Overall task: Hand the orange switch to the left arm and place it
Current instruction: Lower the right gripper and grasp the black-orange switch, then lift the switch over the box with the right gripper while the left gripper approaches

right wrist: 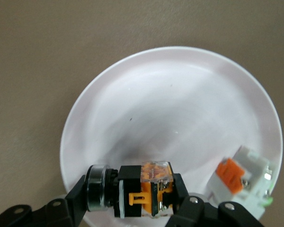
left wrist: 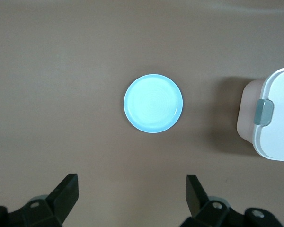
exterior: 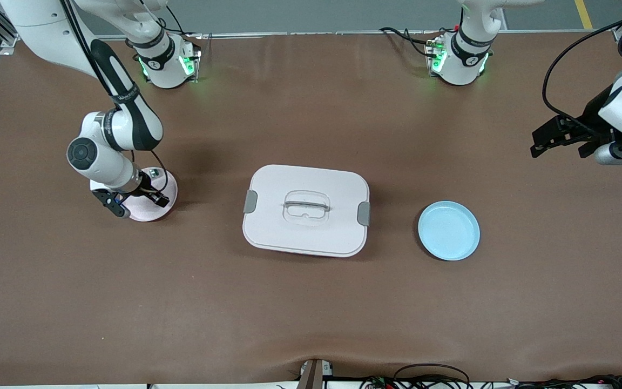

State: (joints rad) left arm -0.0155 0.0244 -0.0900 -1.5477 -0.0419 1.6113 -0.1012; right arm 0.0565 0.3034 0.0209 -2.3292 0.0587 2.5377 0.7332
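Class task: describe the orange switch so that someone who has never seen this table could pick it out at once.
Start at the white box mid-table, then go toward the right arm's end to the pink plate. Over it, the right gripper is shut on the orange switch: a black stubby part with orange bands, unlike the small white part lying on the plate.

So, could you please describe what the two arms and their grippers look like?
Both arms are glossy white with black joint sections. Green lights glow at their bases, and black cables trail along them. The right gripper and left gripper are black, with angular black fingers bearing small round holes.
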